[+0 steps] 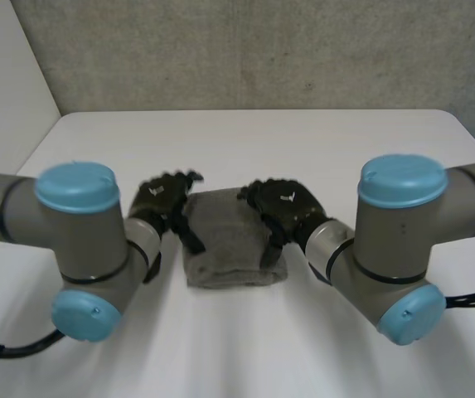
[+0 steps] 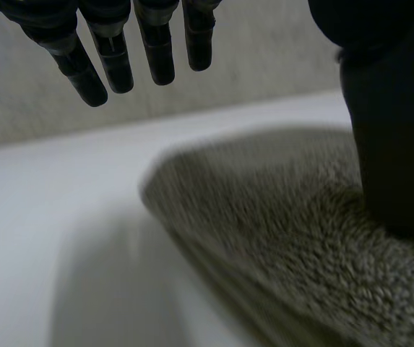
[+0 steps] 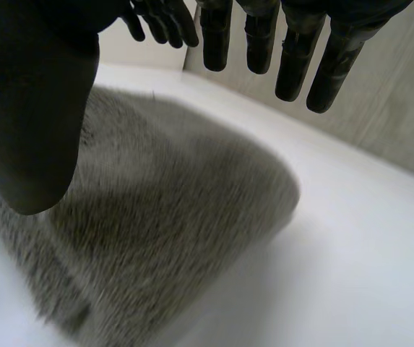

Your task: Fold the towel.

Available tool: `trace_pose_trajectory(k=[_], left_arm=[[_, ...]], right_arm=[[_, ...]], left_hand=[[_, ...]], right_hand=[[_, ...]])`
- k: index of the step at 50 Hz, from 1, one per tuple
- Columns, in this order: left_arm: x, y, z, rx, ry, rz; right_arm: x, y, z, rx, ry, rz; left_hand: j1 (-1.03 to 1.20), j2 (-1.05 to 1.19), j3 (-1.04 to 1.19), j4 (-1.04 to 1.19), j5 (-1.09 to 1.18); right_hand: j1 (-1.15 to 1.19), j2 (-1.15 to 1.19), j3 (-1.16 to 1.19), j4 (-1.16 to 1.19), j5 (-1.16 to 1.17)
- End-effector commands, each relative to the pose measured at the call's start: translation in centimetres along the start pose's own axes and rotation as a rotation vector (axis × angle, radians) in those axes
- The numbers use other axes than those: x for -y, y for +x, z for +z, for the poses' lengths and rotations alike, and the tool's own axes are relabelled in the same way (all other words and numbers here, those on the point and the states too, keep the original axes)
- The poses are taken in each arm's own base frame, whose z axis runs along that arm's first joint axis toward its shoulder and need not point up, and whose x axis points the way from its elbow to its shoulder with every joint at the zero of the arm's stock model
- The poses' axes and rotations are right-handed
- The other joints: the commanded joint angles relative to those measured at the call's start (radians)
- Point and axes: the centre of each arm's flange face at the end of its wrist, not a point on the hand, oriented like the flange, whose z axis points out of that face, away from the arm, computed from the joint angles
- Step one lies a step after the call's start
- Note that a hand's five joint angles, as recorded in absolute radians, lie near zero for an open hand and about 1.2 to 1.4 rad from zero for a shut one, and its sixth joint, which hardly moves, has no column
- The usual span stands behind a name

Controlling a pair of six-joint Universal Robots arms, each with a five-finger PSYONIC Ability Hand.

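A grey towel [image 1: 230, 249] lies folded into a small thick rectangle on the white table, between my two hands. My left hand [image 1: 161, 201] hovers at the towel's left edge. Its fingers [image 2: 120, 54] are straight and spread above the table, and its thumb [image 2: 391, 144] comes down onto the towel [image 2: 286, 238]. My right hand [image 1: 285, 203] is over the towel's right part. Its fingers [image 3: 286, 43] are straight and clear of the towel [image 3: 170, 217], with its thumb [image 3: 33, 123] reaching down onto the pile. Neither hand holds any cloth.
The white table [image 1: 303, 141] stretches bare behind the towel to its far edge, where a grey wall [image 1: 262, 50] rises. My two arms, with their blue caps, flank the towel at the near side.
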Motion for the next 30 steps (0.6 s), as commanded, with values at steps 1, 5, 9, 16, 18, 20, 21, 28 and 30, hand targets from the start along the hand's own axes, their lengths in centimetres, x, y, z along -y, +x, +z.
trace_pose_trajectory(k=[1,5,9,16,18,20,21,28,30], left_arm=[[-4.1,0.1,0.1,0.000,-0.147,0.115],[-4.1,0.1,0.1,0.001,-0.149,0.157],[-1.8,0.5,-0.2,-0.008,-0.085,0.162],[6.1,1.5,-2.3,-0.024,0.137,0.142],[9.9,1.8,-4.0,-0.026,0.231,0.131],[11.7,1.9,-5.0,-0.025,0.269,0.114],[13.3,1.9,-6.1,-0.025,0.299,0.096],[16.6,1.0,-8.9,0.011,0.317,-0.005],[16.7,0.4,-9.0,0.039,0.301,-0.018]], right_arm=[[-3.5,0.6,2.0,-0.008,-0.083,0.003],[-3.3,1.4,2.0,-0.029,-0.082,0.013],[-1.4,1.6,1.3,-0.036,-0.048,0.013],[9.5,3.0,-4.0,-0.112,0.238,0.024],[11.3,3.6,-5.1,-0.143,0.291,0.044],[12.9,4.2,-6.4,-0.184,0.341,0.058],[13.8,4.9,-7.3,-0.229,0.369,0.067],[14.3,7.5,-9.1,-0.432,0.357,0.100],[14.3,8.0,-9.3,-0.473,0.353,0.104]], left_hand=[[-0.081,-0.088,-0.069,-0.093,-0.217],[-0.081,-0.088,-0.069,-0.093,-0.217],[-0.081,-0.088,-0.069,-0.093,-0.217],[-0.081,-0.088,-0.069,-0.093,-0.217],[-0.081,-0.088,-0.069,-0.093,-0.217],[-0.081,-0.088,-0.069,-0.093,-0.217],[-0.081,-0.088,-0.069,-0.093,-0.217],[-0.078,-0.085,-0.066,-0.090,-0.214],[-0.078,-0.085,-0.066,-0.090,-0.214]], right_hand=[[-0.060,-0.073,-0.066,-0.077,-0.055],[-0.060,-0.073,-0.066,-0.077,-0.055],[-0.060,-0.073,-0.066,-0.077,-0.055],[-0.060,-0.073,-0.066,-0.077,-0.055],[-0.060,-0.073,-0.066,-0.077,-0.055],[-0.060,-0.073,-0.066,-0.077,-0.055],[-0.060,-0.073,-0.066,-0.077,-0.055],[-0.060,-0.073,-0.066,-0.077,-0.055],[-0.060,-0.073,-0.066,-0.077,-0.055]])
